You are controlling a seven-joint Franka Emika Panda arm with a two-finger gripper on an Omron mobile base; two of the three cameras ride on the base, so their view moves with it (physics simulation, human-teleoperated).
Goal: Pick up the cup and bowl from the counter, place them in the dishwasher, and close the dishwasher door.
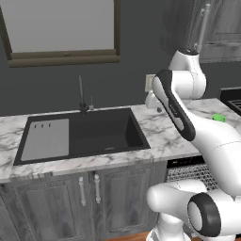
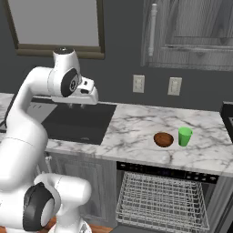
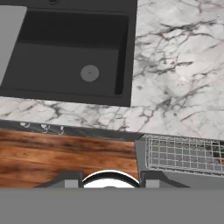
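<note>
While the gripper (image 2: 76,106) hangs above the black sink basin (image 2: 73,123) with nothing between its fingers, its jaws are spread. The cup (image 2: 184,136) stands upright on the counter (image 2: 136,129), mouth up, long axis vertical. The bowl (image 2: 163,139) sits just beside it on the sink side, opening up. Both rest above the dishwasher (image 2: 164,200), whose white wire rack (image 2: 161,195) is pulled forward under the black top strip. A faucet (image 1: 81,96) rises behind the basin. Grey wood-grain cabinets (image 1: 70,197) stand below, a window (image 1: 61,28) and two wall outlets (image 2: 138,83) above on the dark wall.
</note>
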